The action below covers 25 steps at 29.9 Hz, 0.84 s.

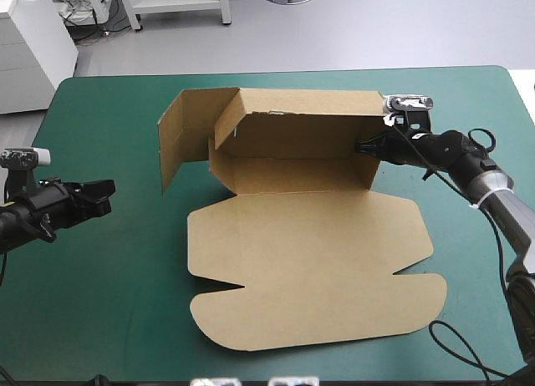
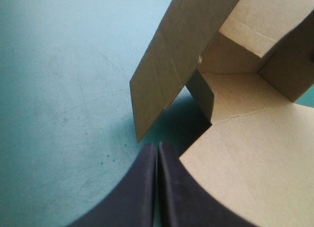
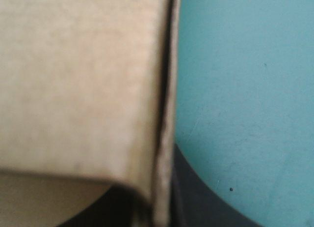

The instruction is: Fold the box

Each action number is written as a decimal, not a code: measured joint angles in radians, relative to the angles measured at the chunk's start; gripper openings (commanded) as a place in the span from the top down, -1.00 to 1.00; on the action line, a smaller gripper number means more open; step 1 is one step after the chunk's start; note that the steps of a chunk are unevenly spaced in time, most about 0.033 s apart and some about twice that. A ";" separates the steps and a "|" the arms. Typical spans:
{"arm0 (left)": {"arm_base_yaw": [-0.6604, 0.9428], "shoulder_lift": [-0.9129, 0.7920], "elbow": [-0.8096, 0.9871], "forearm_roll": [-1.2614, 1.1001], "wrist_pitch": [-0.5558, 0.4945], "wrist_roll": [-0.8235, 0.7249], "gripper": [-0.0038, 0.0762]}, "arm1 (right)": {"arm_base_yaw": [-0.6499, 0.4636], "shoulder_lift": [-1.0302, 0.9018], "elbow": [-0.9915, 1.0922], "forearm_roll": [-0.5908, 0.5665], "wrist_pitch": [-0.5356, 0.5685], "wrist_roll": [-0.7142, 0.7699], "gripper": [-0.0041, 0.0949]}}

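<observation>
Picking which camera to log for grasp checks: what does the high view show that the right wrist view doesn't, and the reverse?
Only the high view: the whole brown box, its far walls raised and its near panel flat, and the left gripper off to its left, apart from it. Only the right wrist view: a wall's edge pinched between the black fingers of the right gripper. Both: the box, the teal-green cover and the right gripper at the box's right wall.
</observation>
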 measured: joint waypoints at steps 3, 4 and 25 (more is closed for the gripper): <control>0.000 0.003 0.000 0.000 -0.004 0.009 0.91 | 0.000 0.000 -0.041 -0.086 0.092 0.062 0.94; 0.000 0.006 0.000 0.000 -0.004 0.011 0.91 | 0.000 0.000 -0.054 -0.114 0.118 0.084 0.94; 0.000 0.046 0.000 -0.022 -0.014 0.053 0.91 | 0.000 -0.042 -0.318 -0.436 0.712 0.297 0.94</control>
